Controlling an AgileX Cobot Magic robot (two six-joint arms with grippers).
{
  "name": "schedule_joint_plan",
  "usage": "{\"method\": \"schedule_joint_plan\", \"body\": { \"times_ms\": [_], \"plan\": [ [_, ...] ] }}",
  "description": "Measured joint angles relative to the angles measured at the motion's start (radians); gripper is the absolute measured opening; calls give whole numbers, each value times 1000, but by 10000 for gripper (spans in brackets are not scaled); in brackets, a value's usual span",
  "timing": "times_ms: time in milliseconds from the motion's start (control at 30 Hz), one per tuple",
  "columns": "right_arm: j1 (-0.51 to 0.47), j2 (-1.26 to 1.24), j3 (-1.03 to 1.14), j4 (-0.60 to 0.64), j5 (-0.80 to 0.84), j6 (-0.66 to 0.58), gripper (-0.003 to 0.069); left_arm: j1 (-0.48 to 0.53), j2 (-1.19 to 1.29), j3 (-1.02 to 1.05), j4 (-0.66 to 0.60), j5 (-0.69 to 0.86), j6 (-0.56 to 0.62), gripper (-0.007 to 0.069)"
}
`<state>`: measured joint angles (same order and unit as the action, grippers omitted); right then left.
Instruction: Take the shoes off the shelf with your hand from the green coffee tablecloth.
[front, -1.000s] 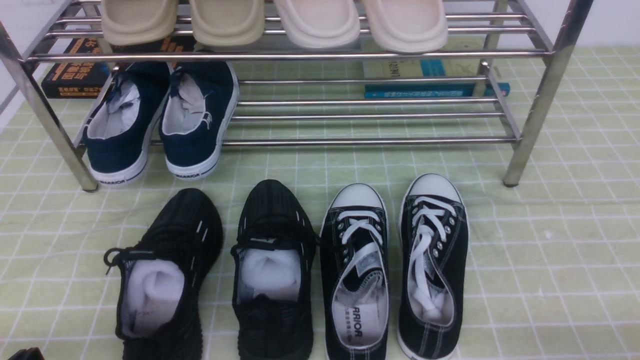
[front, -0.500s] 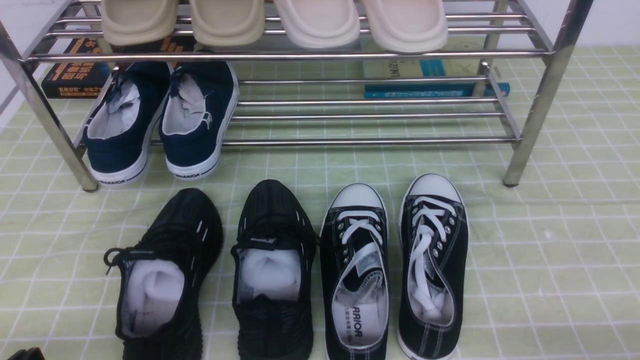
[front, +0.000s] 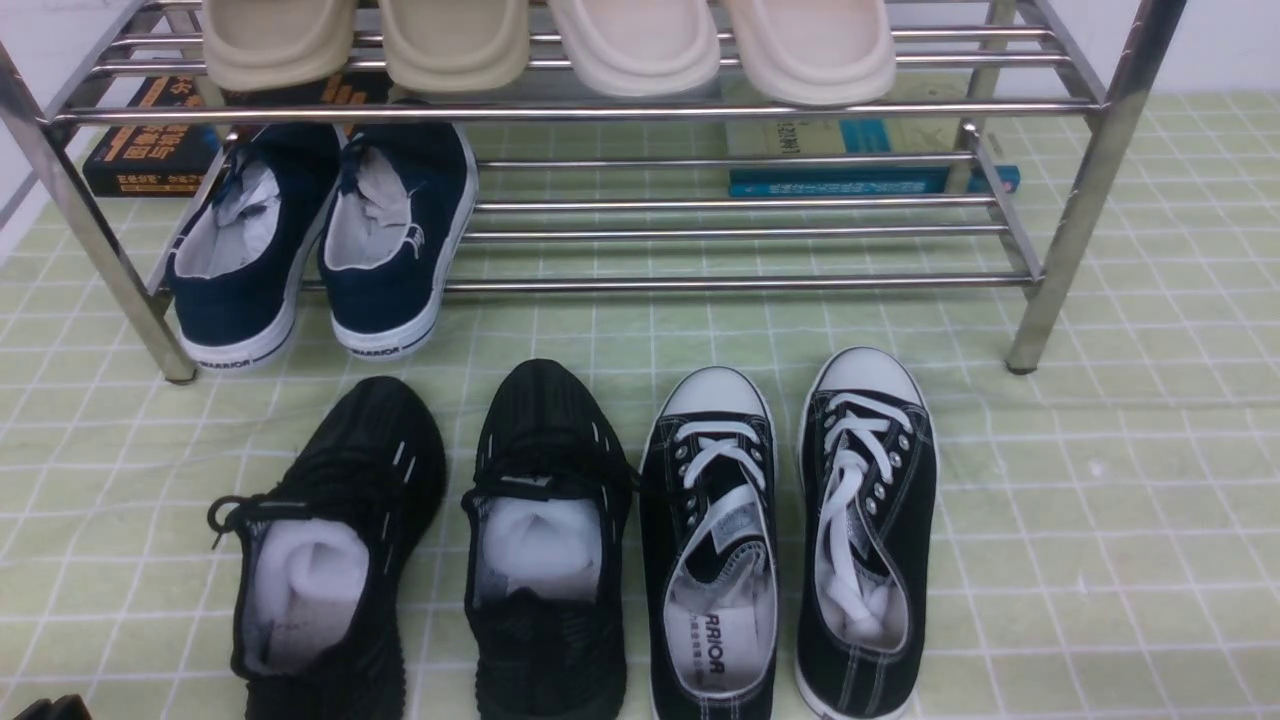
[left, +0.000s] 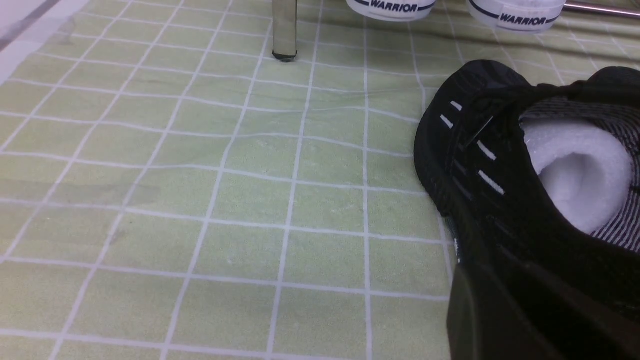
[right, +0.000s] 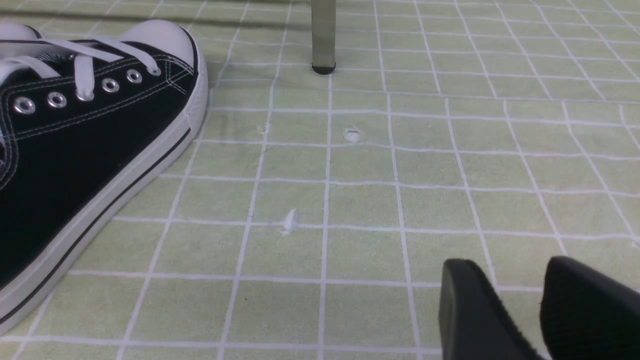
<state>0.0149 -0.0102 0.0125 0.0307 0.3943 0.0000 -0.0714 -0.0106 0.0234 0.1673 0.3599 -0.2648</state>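
Two black knit shoes (front: 545, 440), off the shelf (front: 740, 283), side by side on cloth (front: 1100, 500) at lower centre-left of front frame; ribbed soles, white dashes, white paper stuffing. Just right of them, canvas sneakers (front: 870, 480); behind, navy shoes (front: 390, 250) on lower tier. Bare cloth across right third of frame. "WARRIOR" on navy heels and one canvas insole. Left gripper (left: 505, 310) just beside a knit shoe, slightly open. Right gripper (right: 522, 285) over bare cloth, fingers apart, holding nothing.

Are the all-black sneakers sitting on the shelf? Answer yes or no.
No, both all-black sneakers lie on the green cloth in front of the shelf.
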Motion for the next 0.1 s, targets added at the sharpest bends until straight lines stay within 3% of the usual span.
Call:
{"method": "schedule_joint_plan", "body": {
  "times_ms": [100],
  "plan": [
    [0,0,0,0,0,0,237,0,0,0,0,0,0,107]
  ]
}}
